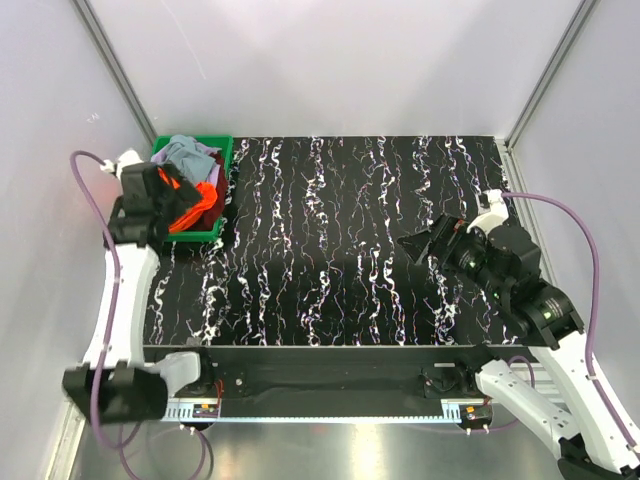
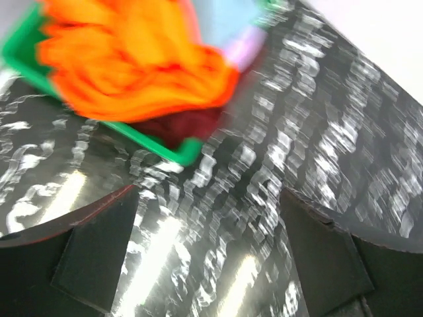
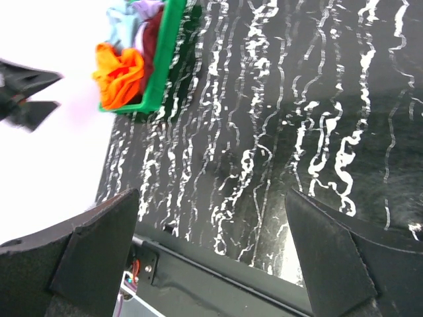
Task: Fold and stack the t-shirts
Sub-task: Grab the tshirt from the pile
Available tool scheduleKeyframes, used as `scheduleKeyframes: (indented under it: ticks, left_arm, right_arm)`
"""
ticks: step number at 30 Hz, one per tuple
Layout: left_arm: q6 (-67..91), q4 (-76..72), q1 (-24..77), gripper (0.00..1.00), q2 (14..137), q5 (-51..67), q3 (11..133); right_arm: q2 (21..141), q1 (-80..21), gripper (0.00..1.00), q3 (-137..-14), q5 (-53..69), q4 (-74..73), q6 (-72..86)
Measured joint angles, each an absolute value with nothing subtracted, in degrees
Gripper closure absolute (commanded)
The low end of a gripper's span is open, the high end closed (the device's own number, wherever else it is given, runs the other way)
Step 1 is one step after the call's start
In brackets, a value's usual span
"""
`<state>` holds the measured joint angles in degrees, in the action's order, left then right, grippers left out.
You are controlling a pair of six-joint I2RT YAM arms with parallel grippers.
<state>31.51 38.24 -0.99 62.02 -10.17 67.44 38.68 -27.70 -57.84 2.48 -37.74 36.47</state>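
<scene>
Several crumpled t-shirts fill the green bin [image 1: 222, 190] at the table's back left. An orange-red t-shirt [image 2: 132, 66] lies on top and spills over the near rim [image 2: 152, 142]. Beside it are a dark red one [image 2: 188, 124], a lilac one [image 2: 246, 49] and a grey-blue one [image 1: 190, 155]. My left gripper [image 1: 175, 195] hangs open above the bin, nothing between its fingers [image 2: 92, 257]. My right gripper [image 1: 418, 243] stands open above the table's right middle. It points left and is empty, far from the bin [image 3: 162, 66] and the orange-red t-shirt [image 3: 119, 76].
The black, white-streaked table [image 1: 340, 240] stretches between the arms. White walls close in the back and both sides. A dark bar [image 3: 218, 271] with the arm mounts runs along the near edge.
</scene>
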Motion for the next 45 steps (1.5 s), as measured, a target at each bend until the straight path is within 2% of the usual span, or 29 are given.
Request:
scheduleKeyframes:
  ticks: [5,10,19,20,21,23,25,31,35,37,40,43,45]
  left_arm:
    - [32.8,35.2,-10.9,0.11,71.9,-8.4,67.3]
    - [33.2,31.5,-12.2,0.12,77.2,-8.6,63.9]
    - [33.2,27.3,-13.6,0.27,90.2,-7.1,65.6]
    - [33.1,27.3,-13.6,0.43,91.5,-7.1,66.6]
    - [33.3,27.2,-13.6,0.53,92.5,-7.2,67.3]
    - [32.9,27.6,-13.6,0.83,93.1,-7.3,68.2]
    - [32.8,28.3,-13.7,0.99,93.1,-7.1,69.8]
    - [31.9,31.0,-13.6,1.0,89.5,1.0,80.4]
    - [32.3,31.3,-9.3,1.0,84.4,9.6,94.3]
    - [33.4,29.4,-3.3,1.0,81.2,14.5,100.3]
    - [35.2,23.9,9.4,1.0,75.2,20.9,102.3]
    - [36.6,18.7,23.8,1.0,68.1,25.2,95.6]
    - [37.7,13.6,30.7,0.99,63.3,25.7,85.9]
  right_arm:
    - [37.4,-27.7,0.0,-57.5,4.4,-36.7,35.9]
    - [36.9,-27.7,0.0,-57.6,4.4,-36.7,34.1]
    - [34.6,-27.7,0.0,-57.6,4.1,-36.2,32.8]
    - [34.3,-27.7,0.0,-57.8,4.1,-36.1,32.8]
    - [34.2,-27.7,0.0,-57.9,4.1,-36.0,32.8]
    - [34.1,-27.7,0.0,-58.3,4.1,-35.8,32.8]
    - [34.0,-27.7,0.0,-58.7,4.1,-35.8,32.8]
    - [33.5,-27.7,0.0,-59.0,3.7,-35.7,33.3]
    - [33.4,-27.7,0.0,-59.0,1.8,-35.9,33.4]
    - [33.6,-27.7,0.0,-59.7,0.2,-36.4,33.6]
    - [34.3,-27.7,0.01,-61.8,-2.1,-37.8,34.4]
    - [34.9,-27.7,0.01,-63.5,-3.4,-39.6,35.1]
    - [35.0,-27.7,0.01,-63.8,-4.0,-40.8,35.9]
